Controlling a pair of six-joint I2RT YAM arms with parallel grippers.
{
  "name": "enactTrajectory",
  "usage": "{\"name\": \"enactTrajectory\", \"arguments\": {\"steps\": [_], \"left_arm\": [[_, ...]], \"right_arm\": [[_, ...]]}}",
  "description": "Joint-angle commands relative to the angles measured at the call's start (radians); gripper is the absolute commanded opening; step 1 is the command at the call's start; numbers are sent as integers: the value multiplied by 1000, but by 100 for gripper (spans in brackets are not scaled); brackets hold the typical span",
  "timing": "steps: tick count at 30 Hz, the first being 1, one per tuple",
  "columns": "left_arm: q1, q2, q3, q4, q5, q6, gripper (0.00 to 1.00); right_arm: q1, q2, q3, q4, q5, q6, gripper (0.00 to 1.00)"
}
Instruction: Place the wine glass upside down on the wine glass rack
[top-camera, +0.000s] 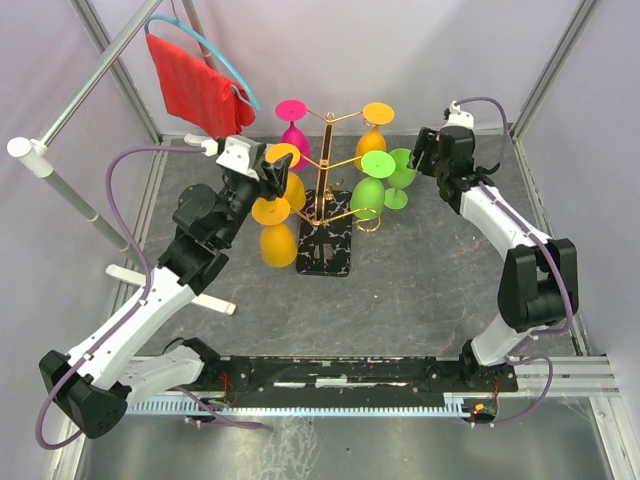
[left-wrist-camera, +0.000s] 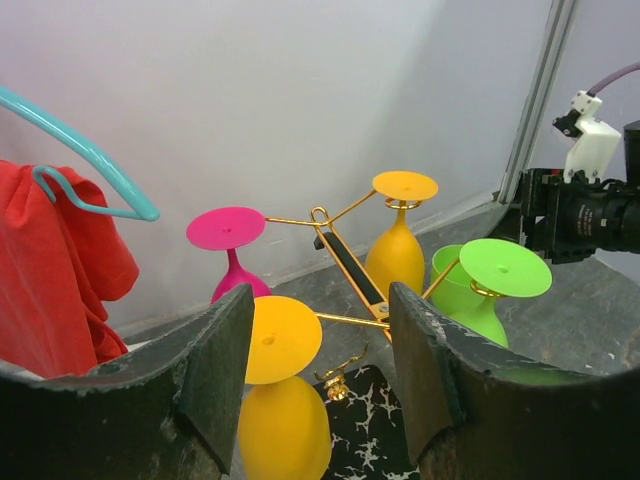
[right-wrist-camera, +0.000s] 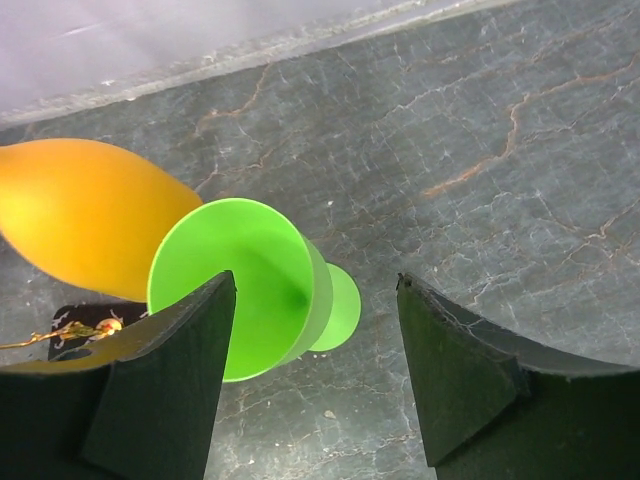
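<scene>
The wine glass rack (top-camera: 327, 190), gold wire on a black marbled base (top-camera: 326, 250), stands mid-table with several glasses hanging upside down: pink (top-camera: 292, 128), orange (top-camera: 375, 130), green (top-camera: 368, 190) and two orange ones (top-camera: 277, 240) on its left. One green wine glass (top-camera: 400, 175) stands upright on the table right of the rack. My right gripper (top-camera: 418, 152) is just right of its rim, open; in the right wrist view the glass (right-wrist-camera: 240, 280) sits by the left finger, nothing held. My left gripper (left-wrist-camera: 320, 295) is open beside the foot of the upper orange glass on the rack's left.
A red cloth (top-camera: 195, 90) hangs on a teal hanger from a metal rail at the back left. A white bar (top-camera: 170, 290) lies on the table by the left arm. Frame posts (top-camera: 545, 80) and white walls enclose the table.
</scene>
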Motion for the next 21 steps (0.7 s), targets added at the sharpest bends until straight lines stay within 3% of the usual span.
{"name": "enactTrajectory", "arguments": {"steps": [1,9,14,21], "left_arm": [[-6,25,27,82,39,65,63],[-13,87,63,94,82,41,63],[-21,102,71,94,74,35,63],[-39,117,74,90,75,27,63]], "right_arm": [[-2,51,58,31,37,25,72],[24,122,82,18,65,-15,62],[26,110,92,-2,83,-52,36],[26,54,83,-36,96,-91,5]]}}
